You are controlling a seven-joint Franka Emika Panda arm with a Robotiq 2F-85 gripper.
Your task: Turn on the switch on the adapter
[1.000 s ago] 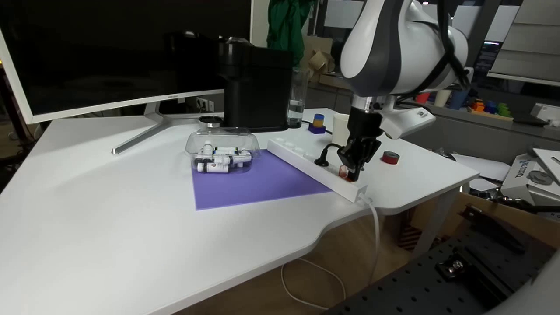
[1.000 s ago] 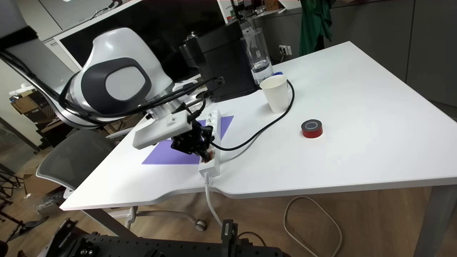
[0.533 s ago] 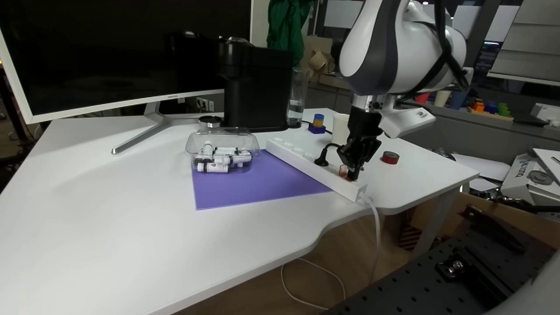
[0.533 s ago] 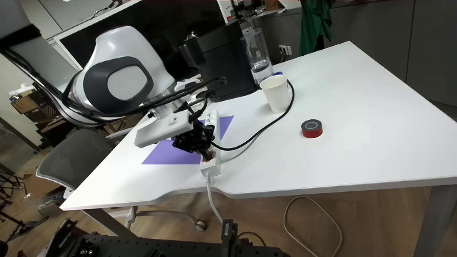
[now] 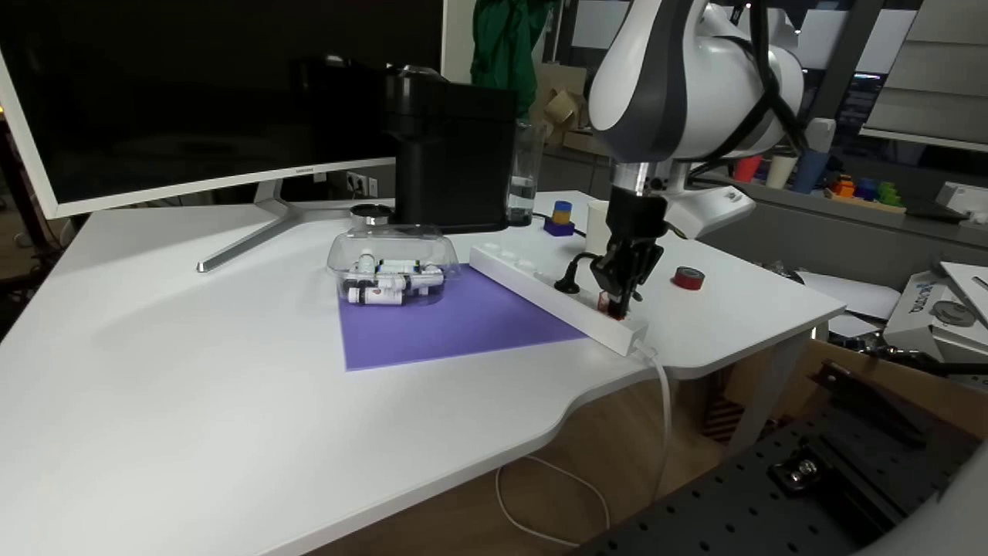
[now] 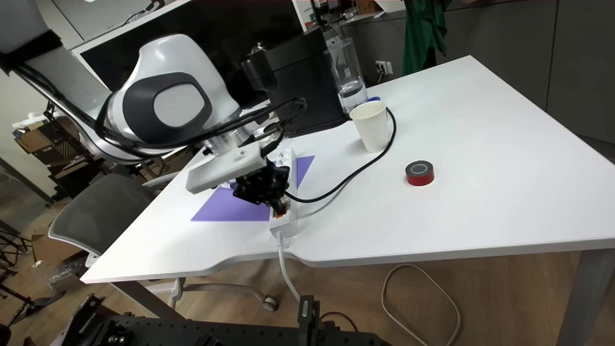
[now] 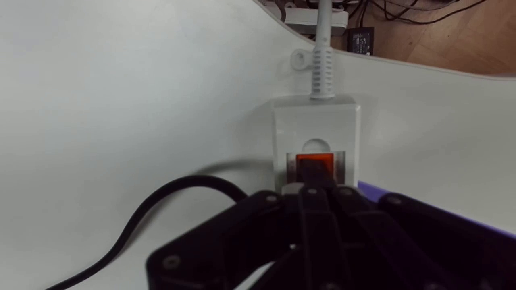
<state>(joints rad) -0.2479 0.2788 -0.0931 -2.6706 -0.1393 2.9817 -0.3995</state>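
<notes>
The adapter is a white power strip (image 5: 540,296) lying on the desk, with a black plug (image 5: 567,283) in it. It shows in both exterior views (image 6: 283,228) and in the wrist view (image 7: 294,125). Its orange-red rocker switch (image 7: 328,160) is near the cable end. My gripper (image 7: 317,171) is shut and empty, pointing down at the switch. The fingertips cover the middle of the switch and appear to touch it. The gripper also shows over the switch in both exterior views (image 5: 617,310) (image 6: 278,210).
A purple mat (image 5: 455,324) and a clear box of small bottles (image 5: 394,270) lie beside the strip. A black cable (image 6: 336,189) curves past a white cup (image 6: 371,127). A tape roll (image 6: 419,173), coffee machine (image 5: 455,154) and monitor (image 5: 216,100) stand around.
The arm and gripper have shifted slightly, towards the left in an exterior view, with the fingertips staying at the switch. The strip slid slightly early on. More orange shows at the switch now.
</notes>
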